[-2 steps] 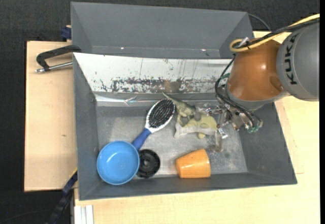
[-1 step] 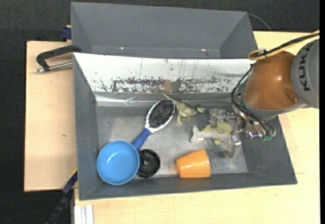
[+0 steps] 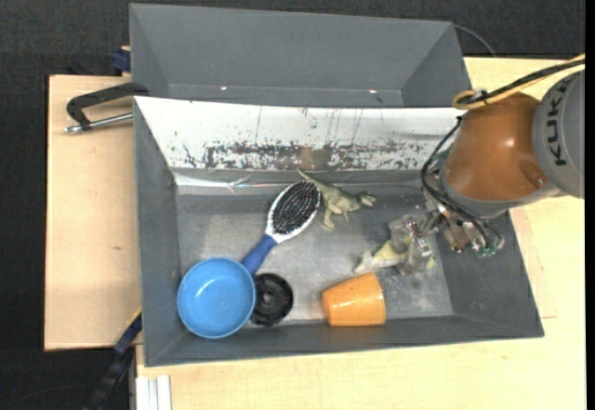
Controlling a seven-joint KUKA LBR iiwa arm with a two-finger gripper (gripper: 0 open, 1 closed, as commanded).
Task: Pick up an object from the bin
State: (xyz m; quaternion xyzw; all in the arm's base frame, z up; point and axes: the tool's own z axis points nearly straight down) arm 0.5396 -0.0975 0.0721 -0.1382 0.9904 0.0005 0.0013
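A blue bowl [image 3: 216, 298] sat lower left, a black disc [image 3: 271, 298] touching it, a hairbrush [image 3: 293, 210] angled above. Centre: a tan dinosaur [image 3: 342, 204], and below it an orange cup [image 3: 354, 301] on its side. Right of centre, a pale small figure [image 3: 379, 258] lay on the bin floor, the fingers [image 3: 414, 245] down just beside it. Apart or together? Couldn't tell.

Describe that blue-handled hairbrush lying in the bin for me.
The hairbrush looks plastic: an oval white head of black bristles facing up, on a short blue handle. It lies flat near the middle of the bin, slanting from upper right to lower left. The handle's end meets a blue bowl; a toy dinosaur lies just beside the head.
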